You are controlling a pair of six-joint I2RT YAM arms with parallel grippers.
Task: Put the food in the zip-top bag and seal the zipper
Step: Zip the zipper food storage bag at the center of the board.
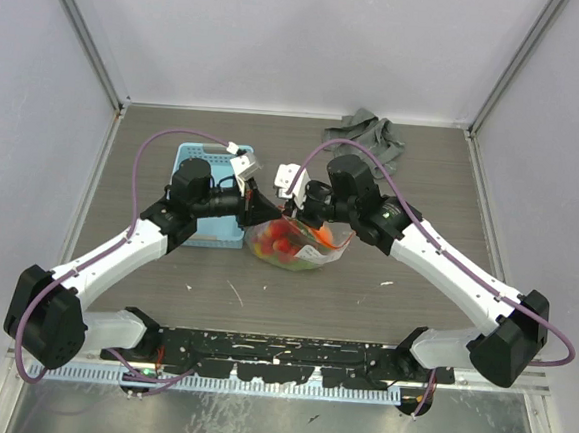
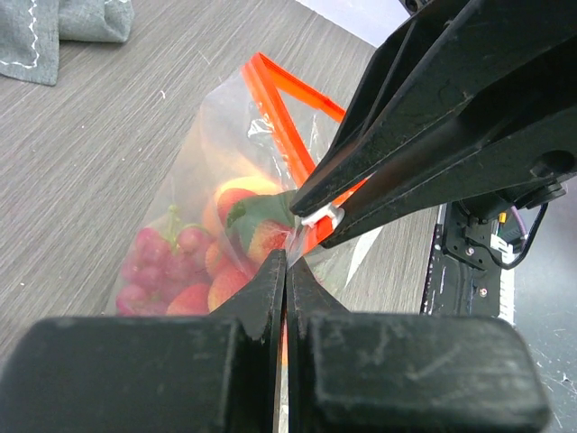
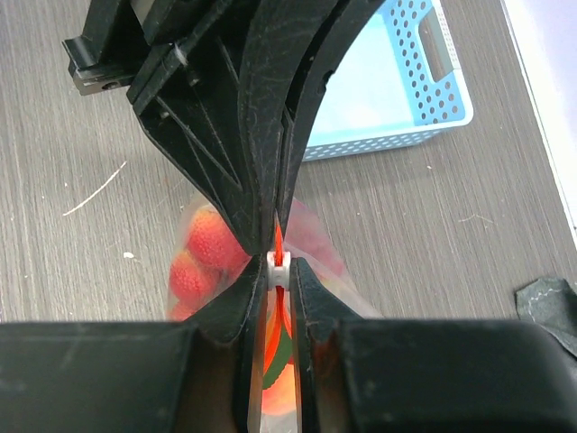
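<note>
The zip-top bag point(image 1: 299, 249) lies mid-table, lifted at its mouth. Inside it is the food: purple grapes point(image 2: 153, 266), a peach point(image 2: 236, 194) and red strawberries point(image 3: 200, 245). The red-orange zipper point(image 2: 278, 113) runs along the mouth edge. My left gripper point(image 2: 287, 260) is shut on the bag's edge at the end of the strip. Directly opposite, tip to tip with it, my right gripper point(image 3: 278, 271) is shut on the zipper's white slider point(image 2: 323, 217). Seen from above, the left gripper point(image 1: 263, 210) and the right gripper point(image 1: 295, 214) meet over the bag's upper edge.
A light blue basket point(image 1: 213, 236) stands just left of the bag, partly under my left arm, and shows again as the basket point(image 3: 379, 99). A grey cloth point(image 1: 368, 134) lies at the back right. White walls enclose the table on three sides.
</note>
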